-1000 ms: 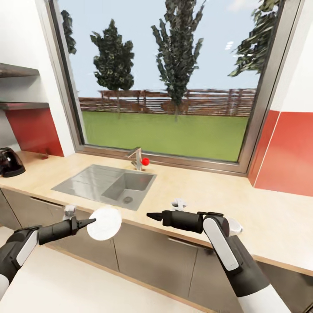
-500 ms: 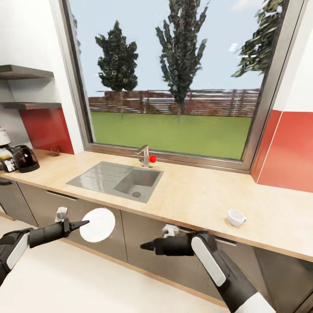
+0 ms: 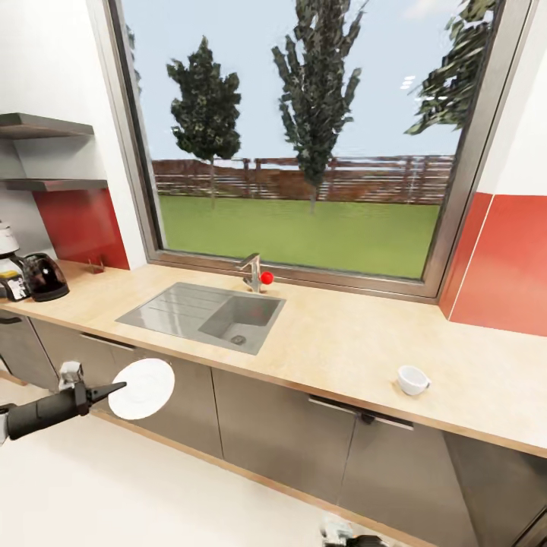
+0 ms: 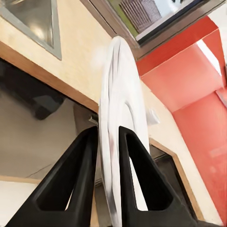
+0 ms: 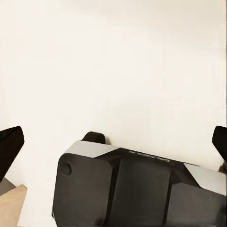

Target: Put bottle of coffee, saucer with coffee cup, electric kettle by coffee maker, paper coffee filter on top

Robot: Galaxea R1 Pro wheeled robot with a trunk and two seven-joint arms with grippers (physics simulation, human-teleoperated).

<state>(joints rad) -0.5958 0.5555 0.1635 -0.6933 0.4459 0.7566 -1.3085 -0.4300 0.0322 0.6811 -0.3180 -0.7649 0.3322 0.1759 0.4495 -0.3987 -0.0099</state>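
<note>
My left gripper is shut on the rim of a white saucer, held on edge in front of the lower cabinets, below the counter edge. In the left wrist view the saucer stands edge-on between the two black fingers. A white coffee cup sits on the wooden countertop at the right. At the far left of the counter are the coffee maker and a black electric kettle. My right gripper is open, its fingertips wide apart over the pale floor.
A grey sink with a faucet is set in the counter under the big window. Two dark shelves hang at the upper left. Part of the robot's black and grey body lies below the right gripper.
The view swung left and pulled back from the counter. My right arm dropped almost out of the head view. The left gripper moved down and left with the saucer still in it.
</note>
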